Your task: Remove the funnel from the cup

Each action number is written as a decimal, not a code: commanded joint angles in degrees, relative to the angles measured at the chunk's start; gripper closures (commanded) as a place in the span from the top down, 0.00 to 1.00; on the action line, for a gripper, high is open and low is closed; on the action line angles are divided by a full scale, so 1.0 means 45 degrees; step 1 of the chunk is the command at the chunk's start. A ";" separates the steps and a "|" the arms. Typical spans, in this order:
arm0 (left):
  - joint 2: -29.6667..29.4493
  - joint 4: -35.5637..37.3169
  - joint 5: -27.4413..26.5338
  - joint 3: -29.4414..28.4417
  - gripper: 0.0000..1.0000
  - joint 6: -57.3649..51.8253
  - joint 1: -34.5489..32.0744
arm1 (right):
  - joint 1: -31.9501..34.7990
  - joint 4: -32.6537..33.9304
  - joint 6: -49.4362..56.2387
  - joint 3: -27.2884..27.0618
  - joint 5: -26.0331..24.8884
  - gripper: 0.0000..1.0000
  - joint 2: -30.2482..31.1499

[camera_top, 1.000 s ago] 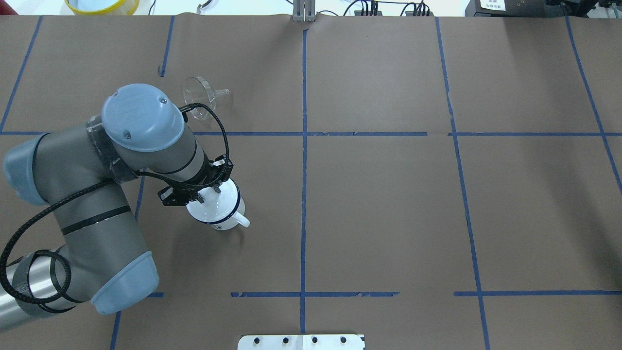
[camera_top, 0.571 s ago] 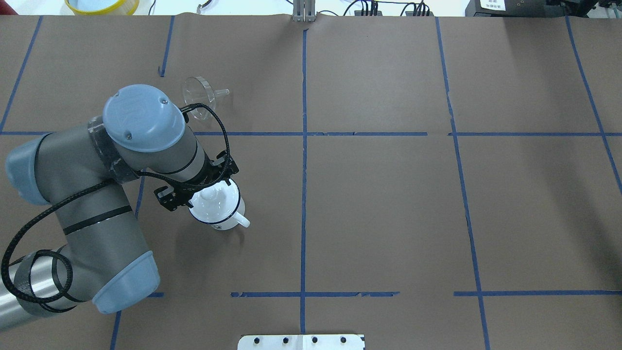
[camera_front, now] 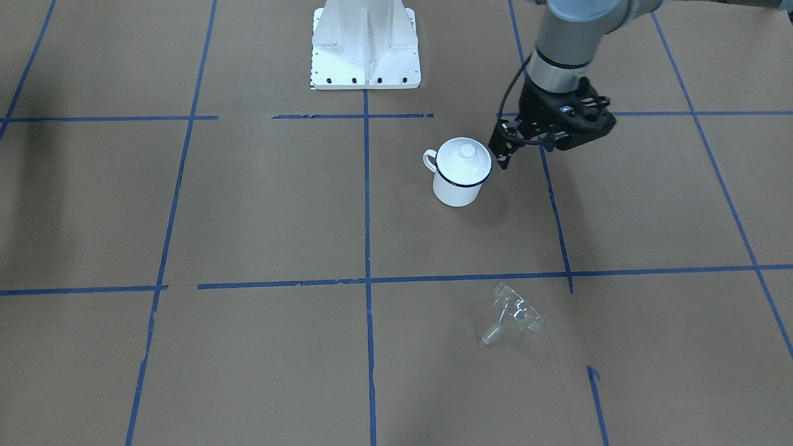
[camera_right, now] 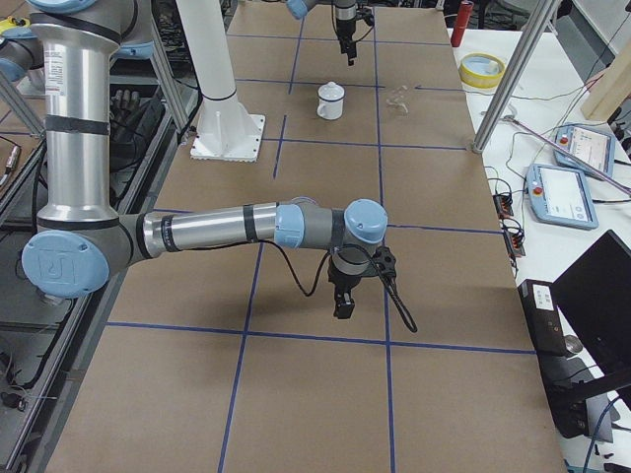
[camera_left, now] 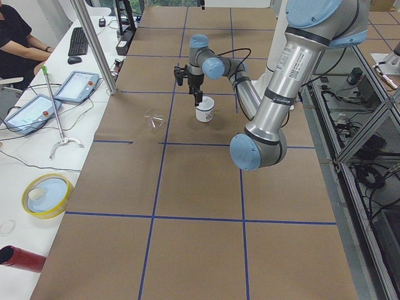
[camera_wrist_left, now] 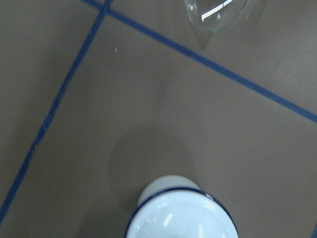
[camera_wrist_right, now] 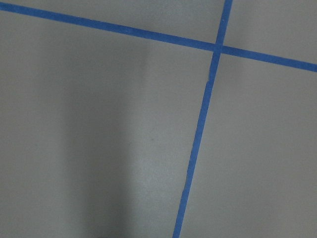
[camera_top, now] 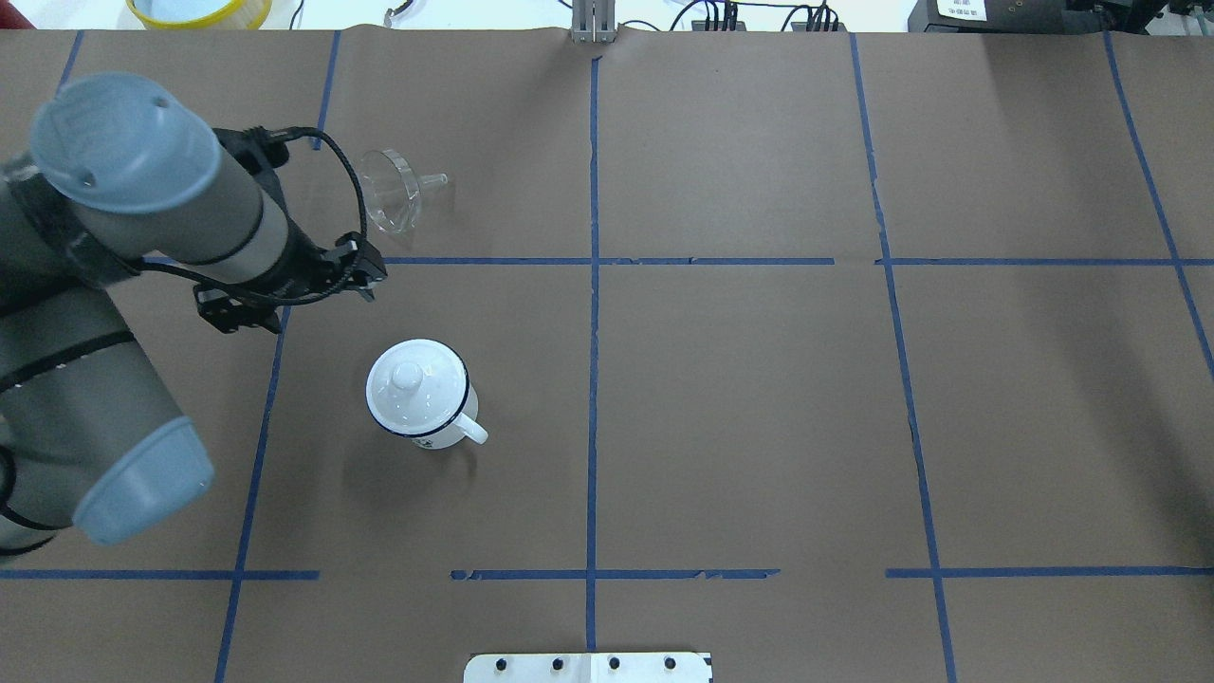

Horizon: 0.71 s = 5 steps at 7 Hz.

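Observation:
The cup (camera_top: 462,406), a white mug with a dark blue rim, stands upright left of the table's centre with a white knobbed lid (camera_top: 415,384) on its mouth. It also shows in the front view (camera_front: 457,186). The clear funnel (camera_top: 391,190) lies on its side on the paper, apart from the cup, farther from the robot; the front view (camera_front: 513,317) shows it too. My left gripper (camera_front: 520,155) hangs beside the cup, empty, and its fingers look spread open. My right gripper (camera_right: 342,305) hovers over bare table far off; it is empty, but I cannot tell whether it is open or closed.
The robot's white base plate (camera_front: 365,46) sits at the near table edge. A yellow-rimmed bowl (camera_top: 199,9) stands off the far left corner. Blue tape lines cross the brown paper. An operator and tablets (camera_left: 75,84) are beyond the far edge.
My left gripper has lifted off the lidded cup and moved away from it towards the far left. The cup, the lid and the funnel have not moved.

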State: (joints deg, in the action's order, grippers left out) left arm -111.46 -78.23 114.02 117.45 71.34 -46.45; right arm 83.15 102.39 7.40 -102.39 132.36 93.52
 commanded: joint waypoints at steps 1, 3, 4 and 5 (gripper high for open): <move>0.3208 -0.1414 0.1976 -0.0045 1.00 -0.6351 -0.3819 | 0.0000 0.0000 -0.0004 0.0000 0.0000 1.00 0.0000; 0.4550 -0.2669 0.2240 -0.2760 1.00 -1.3235 -0.7219 | 0.0000 0.0000 0.0015 0.0000 0.0000 1.00 0.0000; 0.4534 -0.2712 0.2240 -0.4385 1.00 -1.5963 -0.8610 | 0.0000 0.0000 0.0015 0.0000 0.0000 1.00 0.0000; 0.4456 -0.2906 0.2240 -0.5213 1.00 -1.7537 -0.9765 | 0.0000 0.0000 0.0015 0.0000 0.0000 1.00 0.0000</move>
State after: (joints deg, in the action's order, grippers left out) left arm -91.54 -90.22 124.00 100.08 4.03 -83.40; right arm 83.15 102.39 7.47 -102.39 132.36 93.51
